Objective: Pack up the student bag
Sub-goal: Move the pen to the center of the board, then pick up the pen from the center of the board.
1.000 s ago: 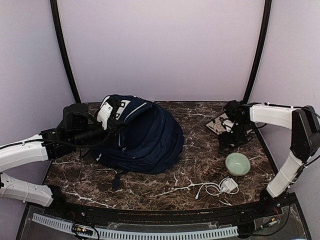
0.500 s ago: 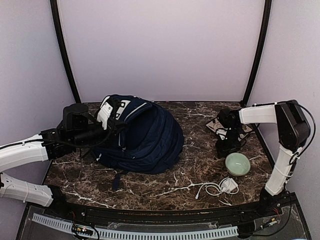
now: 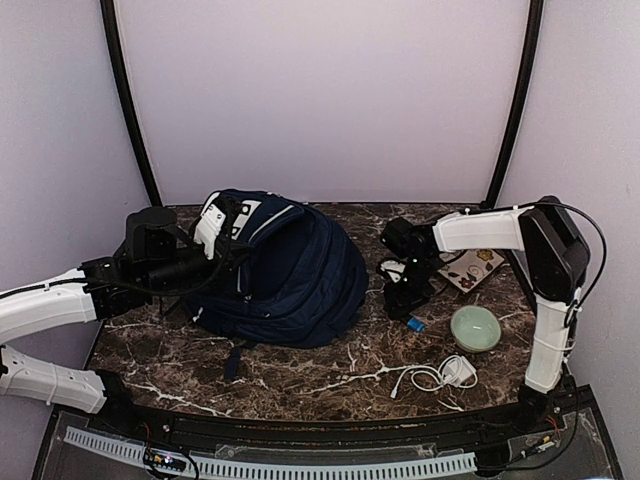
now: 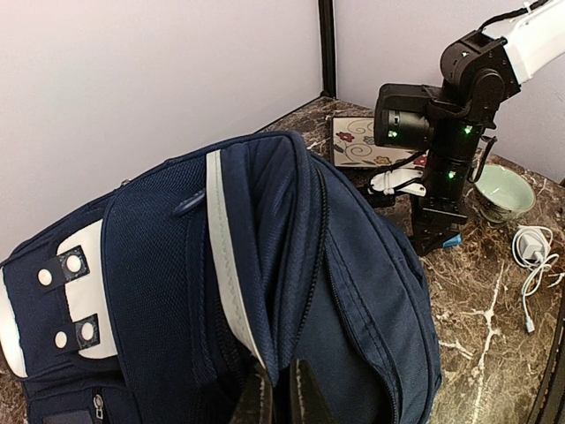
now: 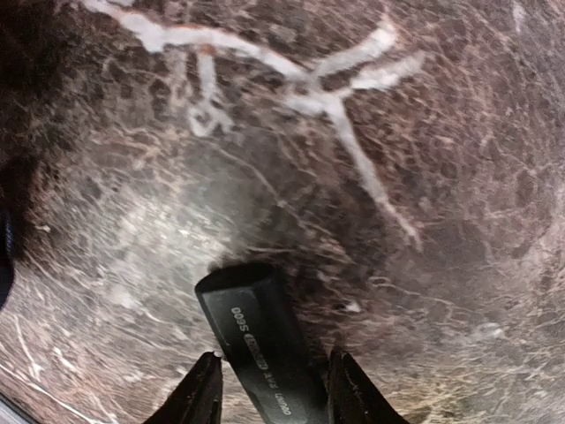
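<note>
- Top external view: the student bag [image 3: 290,270], a large navy-blue fabric backpack with white stripes, lies on the left half of the dark marbled surface [image 3: 330,370]. Its white patch faces the far left corner.
- The left gripper [image 3: 222,260] meets the bag's left edge. Fabric hides its jaws in this view.
- The right gripper [image 3: 406,305] points down at the surface just right of the bag, apart from it. A small blue piece [image 3: 415,323] shows at its tip.
- A pale green ceramic bowl [image 3: 475,328] stands to the right of that gripper. A white charger with coiled cable [image 3: 445,373] lies nearer the arm bases. A flat patterned card [image 3: 478,268] lies beyond the bowl.
- Left wrist view: the left gripper [image 4: 282,397] has its jaws together, clamped on a fold of the student bag [image 4: 177,291] beside a pale stripe.
- Beyond the bag, the right gripper [image 4: 433,237] hangs upright over the surface [image 4: 477,309], with the small blue piece [image 4: 452,240] at its tip. The bowl [image 4: 505,190], the charger [image 4: 530,243] and the card [image 4: 362,141] lie around it.
- Right wrist view: the right gripper [image 5: 269,389] has its jaws part open around a black hexagonal bar with white lettering [image 5: 256,327]. The bar's end projects past the fingers [image 5: 201,393] over the marbled surface [image 5: 397,132].
</note>
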Robot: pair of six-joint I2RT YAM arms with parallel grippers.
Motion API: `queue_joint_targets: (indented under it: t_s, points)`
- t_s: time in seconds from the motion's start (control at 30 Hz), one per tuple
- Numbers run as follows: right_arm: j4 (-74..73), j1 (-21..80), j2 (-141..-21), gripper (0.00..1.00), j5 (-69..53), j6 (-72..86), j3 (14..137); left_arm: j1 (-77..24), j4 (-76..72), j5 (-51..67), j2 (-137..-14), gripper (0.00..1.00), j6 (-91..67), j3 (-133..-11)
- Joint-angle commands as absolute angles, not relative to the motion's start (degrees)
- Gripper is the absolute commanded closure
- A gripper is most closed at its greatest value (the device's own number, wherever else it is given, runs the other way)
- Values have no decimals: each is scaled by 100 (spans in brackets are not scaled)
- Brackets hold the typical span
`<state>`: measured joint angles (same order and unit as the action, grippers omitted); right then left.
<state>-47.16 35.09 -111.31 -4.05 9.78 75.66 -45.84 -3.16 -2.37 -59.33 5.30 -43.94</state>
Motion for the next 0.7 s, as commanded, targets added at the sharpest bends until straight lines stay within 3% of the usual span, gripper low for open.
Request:
queue_joint_targets:
  t_s: [0.0,0.13,0.27,0.37,0.53,0.67]
  points:
    - [-5107,3573,-11229,56,52,1103,7770,-4562,-791,-195,-5727,100,597,-4654]
    - [-5295,3571,-11091,59,325,1136,7643,-4562,-790,-188,-5704,100,589,-4648]
    - [-4964,3594,-10977,86,-150,1151,7539,-4562,-787,-181,-5706,100,587,-4645]
    - [-4785,3612,-10755,98,-270,1228,7598,-4568,-791,-221,-5713,100,597,-4646]
    - [-4350,3617,-10064,100,-152,1561,7890,-4562,-873,-283,-5609,100,589,-4596]
    - [-2483,3834,-9208,100,-675,2393,7439,-4562,-1008,-409,-5491,100,595,-4506]
